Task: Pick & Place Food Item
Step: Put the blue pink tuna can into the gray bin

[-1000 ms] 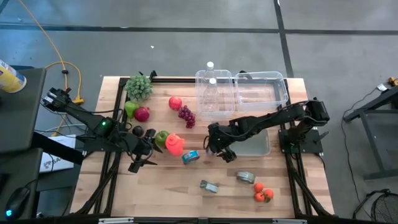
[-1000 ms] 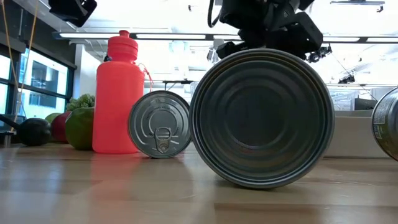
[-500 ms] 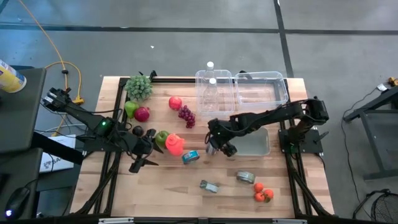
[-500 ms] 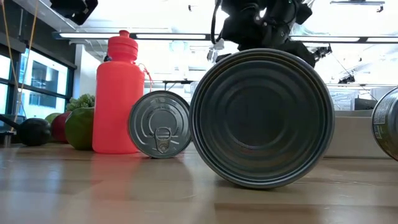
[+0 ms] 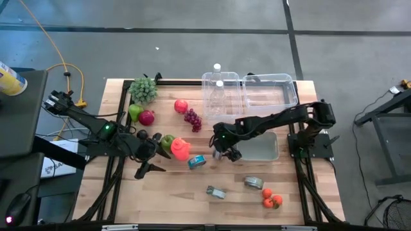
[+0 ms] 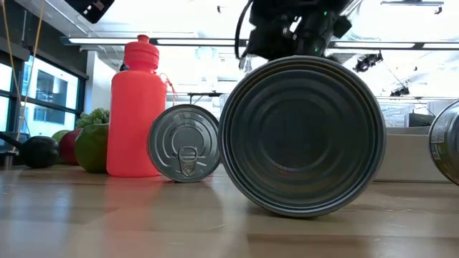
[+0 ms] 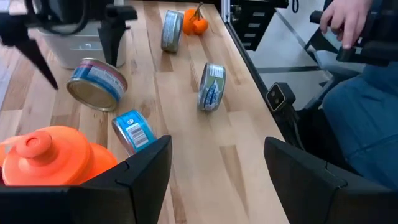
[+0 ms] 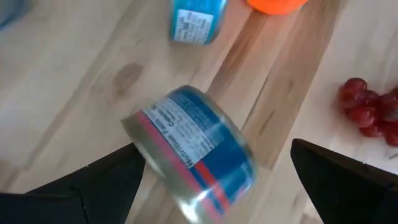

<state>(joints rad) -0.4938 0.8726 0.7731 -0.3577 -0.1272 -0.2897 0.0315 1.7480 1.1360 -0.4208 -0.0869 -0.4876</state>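
Note:
A blue-and-red labelled can (image 8: 193, 158) lies on its side on the wooden table (image 5: 167, 192), also seen in the left wrist view (image 7: 96, 84). My right gripper (image 5: 221, 153) hangs open just above it, tilted down, one finger on either side, touching nothing. A smaller blue can (image 5: 197, 162) lies next to a red bottle (image 5: 181, 149). My left gripper (image 5: 146, 169) hovers open at the table's left, nothing between its fingers (image 7: 214, 168).
Fruit and a green leafy plant sit at the far left: apples (image 5: 147, 117), purple grapes (image 5: 192, 119). Two clear bins (image 5: 270, 90) stand at the far edge and a grey tray (image 5: 260, 149) beside my right gripper. More cans (image 5: 215, 192) (image 5: 253, 183) and oranges (image 5: 271, 201) lie near the front.
My right gripper has sunk toward the blue-and-red can, staying open. My left gripper has rolled a little in place. Nothing on the table has shifted.

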